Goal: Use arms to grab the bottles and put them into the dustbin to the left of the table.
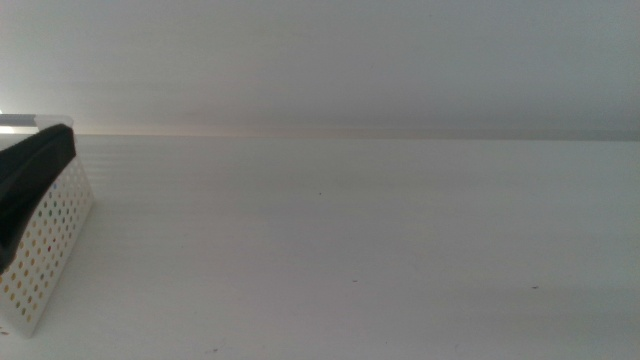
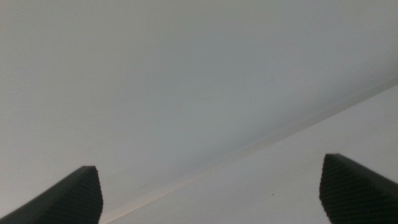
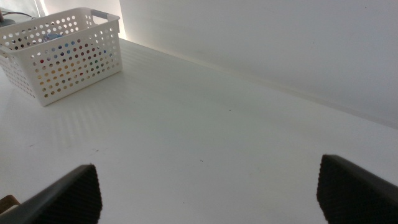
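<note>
Table [image 1: 380, 250] seen bare across the middle view; the brown end of an object, likely a bottle, is seen at the lower left edge of the right wrist view; bin [image 3: 62, 53] sits at the table's left end, well apart from both grippers.

Through the bin's holes, in the right wrist view, coloured patches (red, blue, some orange) are made out; these are judged to be bottles, already inside; count cannot be told, the items being hidden behind the perforated wall.

Left gripper [image 2: 211, 193]: jaws spread wide, nothing between them; pointed at the far wall and table edge; no task item in its view. A dark part is seen over the bin's near corner in the middle view; taken to be part of the left arm, though which part cannot be told.

Right gripper [image 3: 208, 193]: jaws likewise wide apart and empty; held over open table, facing the bin from a distance.

Step in hand: task judged not yet done, a likely bottle still on the table, arms at rest or near it.

Next move: if the brown object is a bottle it lies partly in frame and would have to be picked up first; otherwise only a retreat of both arms is called for, jaws kept clear of the bin's rim.
</note>
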`<act>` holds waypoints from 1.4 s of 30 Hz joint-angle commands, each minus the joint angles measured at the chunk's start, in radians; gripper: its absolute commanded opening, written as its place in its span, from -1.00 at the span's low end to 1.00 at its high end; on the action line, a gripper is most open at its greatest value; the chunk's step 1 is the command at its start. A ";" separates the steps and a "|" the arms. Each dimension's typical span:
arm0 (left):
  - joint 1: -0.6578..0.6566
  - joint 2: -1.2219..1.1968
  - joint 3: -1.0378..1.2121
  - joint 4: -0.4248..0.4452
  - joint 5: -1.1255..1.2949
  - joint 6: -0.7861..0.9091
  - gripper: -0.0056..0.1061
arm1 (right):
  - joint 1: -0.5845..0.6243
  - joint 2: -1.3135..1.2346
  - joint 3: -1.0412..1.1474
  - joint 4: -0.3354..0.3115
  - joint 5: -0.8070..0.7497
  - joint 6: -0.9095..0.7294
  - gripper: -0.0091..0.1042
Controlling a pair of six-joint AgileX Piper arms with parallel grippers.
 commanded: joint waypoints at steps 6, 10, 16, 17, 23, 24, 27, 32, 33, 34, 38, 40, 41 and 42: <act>-0.009 -0.006 0.004 -0.071 -0.009 0.002 0.78 | 0.002 -0.005 0.002 -0.007 -0.008 -0.007 0.79; 0.027 -0.010 0.004 -0.101 -0.020 0.004 0.78 | 0.002 -0.005 0.002 -0.007 -0.008 -0.007 0.79; 0.139 -0.013 0.004 -0.217 -0.020 0.171 0.78 | 0.002 -0.005 0.002 -0.007 -0.008 -0.007 0.79; 0.160 -0.013 0.004 -0.229 -0.020 0.191 0.78 | 0.002 -0.005 0.002 -0.007 -0.008 -0.007 0.79; 0.211 -0.013 0.004 -0.260 -0.039 0.193 0.78 | 0.002 -0.005 0.002 -0.007 -0.008 -0.007 0.79; 0.211 -0.013 0.004 -0.250 -0.039 0.193 0.78 | 0.002 -0.005 0.002 -0.007 -0.008 -0.007 0.79; 0.211 -0.013 0.004 -0.228 -0.042 0.193 0.78 | 0.002 -0.005 0.002 -0.007 -0.008 -0.007 0.79; 0.211 -0.013 0.004 -0.219 -0.042 0.193 0.78 | 0.002 -0.005 0.002 -0.007 -0.008 -0.007 0.79; 0.211 -0.013 0.004 -0.209 -0.042 0.193 0.78 | 0.002 -0.005 0.002 -0.007 -0.008 -0.007 0.79; 0.211 -0.013 0.004 -0.203 -0.042 0.193 0.78 | 0.002 -0.005 0.002 -0.007 -0.008 -0.007 0.79; 0.211 -0.027 0.016 -0.214 -0.050 0.193 0.78 | 0.002 -0.005 0.002 -0.007 -0.008 -0.007 0.79; 0.213 -0.054 0.049 -0.214 -0.077 0.193 0.78 | 0.002 -0.005 0.002 -0.007 -0.008 -0.007 0.79; 0.217 -0.067 0.069 -0.214 -0.094 0.193 0.78 | 0.002 -0.007 0.002 -0.007 -0.008 -0.007 0.79; 0.225 -0.085 0.094 -0.214 -0.106 0.193 0.78 | 0.002 -0.007 0.002 -0.007 -0.011 -0.007 0.79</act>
